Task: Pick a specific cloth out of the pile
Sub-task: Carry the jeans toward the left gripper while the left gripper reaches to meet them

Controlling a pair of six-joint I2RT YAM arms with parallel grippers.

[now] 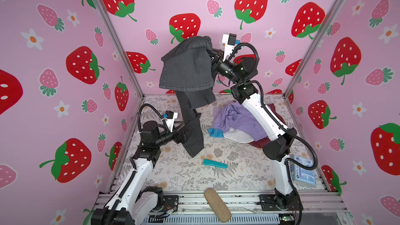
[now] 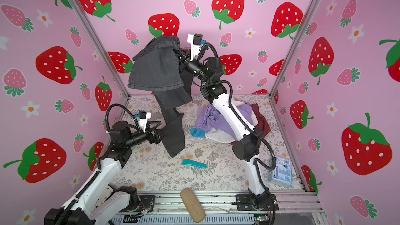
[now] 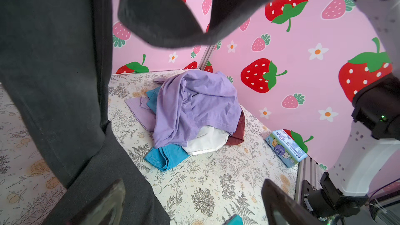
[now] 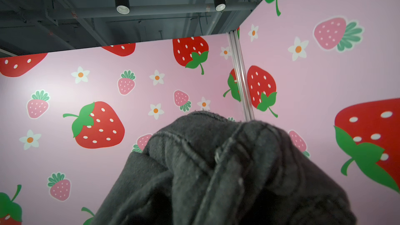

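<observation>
The right end effector (image 1: pixel 213 53) clamps the large charcoal-black denim trousers (image 1: pixel 186 68) high above the floral bench (image 1: pixel 179 174), one leg hanging low. The left end effector (image 1: pixel 187 134) stands open at that leg, near the lavender, maroon, white and teal garment heap (image 1: pixel 236 120)

Looks out over the left gripper (image 3: pixel 190 211), dark fingers (image 3: pixel 279 204) spread wide. Takes in charcoal denim trousers (image 3: pixel 54 83) hanging close to the lens, one leg reaching down onto the floral tabletop (image 3: pixel 216 180) close by one finger, another fold sagging higher up. Finds the pile (image 3: pixel 194 113) beyond, near the corner of the strawberry-print walls (image 3: pixel 303 83): lavender shirt (image 3: pixel 205 91) uppermost, teal-blue garment (image 3: pixel 164 156), white cloth (image 3: pixel 207 141) and maroon fabric (image 3: pixel 238 135) poking out beneath. Catches a pale blue packet (image 3: pixel 285 148) against the wall, apart from the pile, and the white-and-black right arm (image 3: pixel 365 154)
</observation>
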